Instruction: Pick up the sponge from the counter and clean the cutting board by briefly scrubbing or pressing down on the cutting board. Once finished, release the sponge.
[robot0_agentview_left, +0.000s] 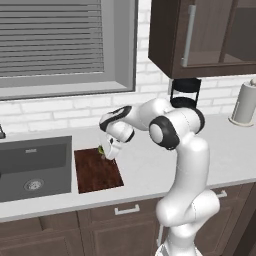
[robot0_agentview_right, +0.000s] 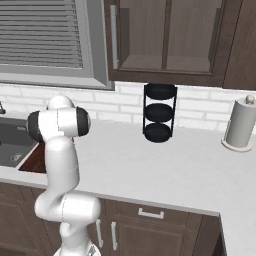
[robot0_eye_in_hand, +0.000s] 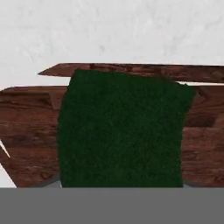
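Observation:
The dark green sponge (robot0_eye_in_hand: 120, 131) takes up the middle of the hand view and hides the fingertips. Behind it lies the reddish-brown cutting board (robot0_eye_in_hand: 202, 135), with the light counter (robot0_eye_in_hand: 109, 30) beyond. In the left base view my gripper (robot0_agentview_left: 106, 152) points down over the far right corner of the cutting board (robot0_agentview_left: 97, 173), shut on the sponge (robot0_agentview_left: 101, 149), whose green and yellow show at the tips. Whether the sponge touches the board I cannot tell. A sliver of the board (robot0_agentview_right: 35, 161) shows behind the arm in the right base view.
The dark grey sink (robot0_agentview_left: 32, 167) lies just left of the board. A black tiered rack (robot0_agentview_right: 160, 112) stands at the back wall and a paper towel roll (robot0_agentview_right: 240, 125) at the far right. The window and wall cabinets hang above the counter (robot0_agentview_left: 150, 167).

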